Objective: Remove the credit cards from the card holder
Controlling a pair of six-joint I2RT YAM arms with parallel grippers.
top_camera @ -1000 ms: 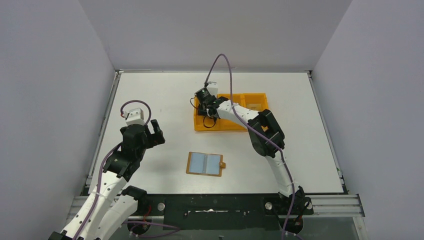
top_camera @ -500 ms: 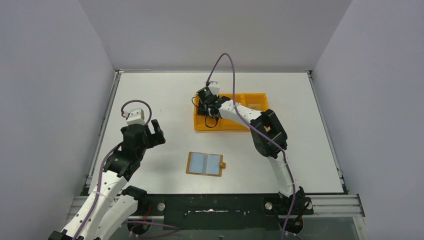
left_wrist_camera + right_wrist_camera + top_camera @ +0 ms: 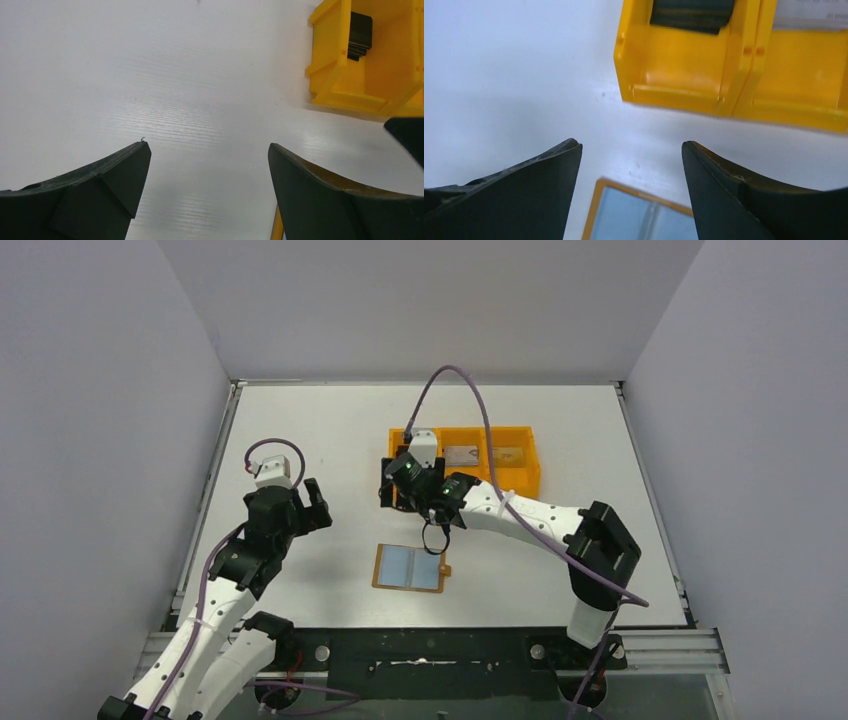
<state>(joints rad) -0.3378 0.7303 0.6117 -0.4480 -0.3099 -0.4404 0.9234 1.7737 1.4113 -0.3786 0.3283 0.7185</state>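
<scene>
The card holder (image 3: 410, 567) is a tan-brown wallet lying open on the table, its grey-blue inside facing up. I cannot tell whether that surface is cards or pockets. Its far edge shows in the right wrist view (image 3: 639, 220). My right gripper (image 3: 405, 495) is open and empty, hovering between the wallet and the orange tray (image 3: 530, 480); in the right wrist view (image 3: 631, 150) bare table lies between its tips. A dark card (image 3: 691, 12) lies in the tray's left compartment. A silvery card lies in the middle one, a gold-tan card in the right one. My left gripper (image 3: 315, 505) is open and empty over bare table at the left.
The orange three-compartment tray stands behind the wallet; its left corner (image 3: 330, 75) and the dark card (image 3: 359, 35) show in the left wrist view. White walls enclose the table on three sides. The arm bases sit at the near edge.
My right gripper has drawn back from the tray's left compartment toward the near side and now hangs over the table just behind the wallet. The left arm has barely moved.
</scene>
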